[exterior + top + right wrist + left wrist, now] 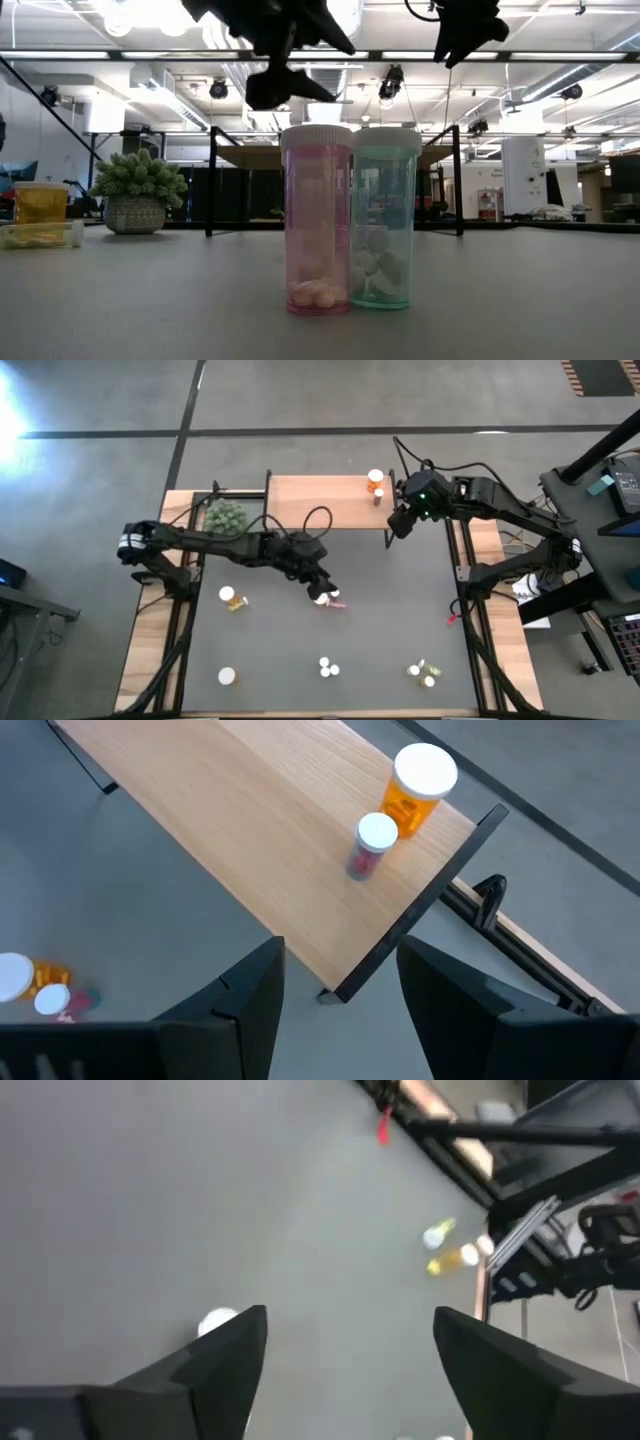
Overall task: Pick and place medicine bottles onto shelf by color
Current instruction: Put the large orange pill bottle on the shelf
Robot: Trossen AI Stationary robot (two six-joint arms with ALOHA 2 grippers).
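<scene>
The light-wood shelf stands at the mat's far edge. A large orange bottle and a small pink bottle stand upright at its right end. My right gripper is open and empty, just off that end. My left gripper is open over the mat's middle, above a white-capped bottle and a small pink bottle lying beside it. In the left wrist view a white cap shows, beside one finger; the gap between the fingers is empty.
A pink bottle and a pale green bottle stand together near the mat's front. Yellow bottles are at front right and at left. A white cap is at front left. A potted plant stands beside the shelf.
</scene>
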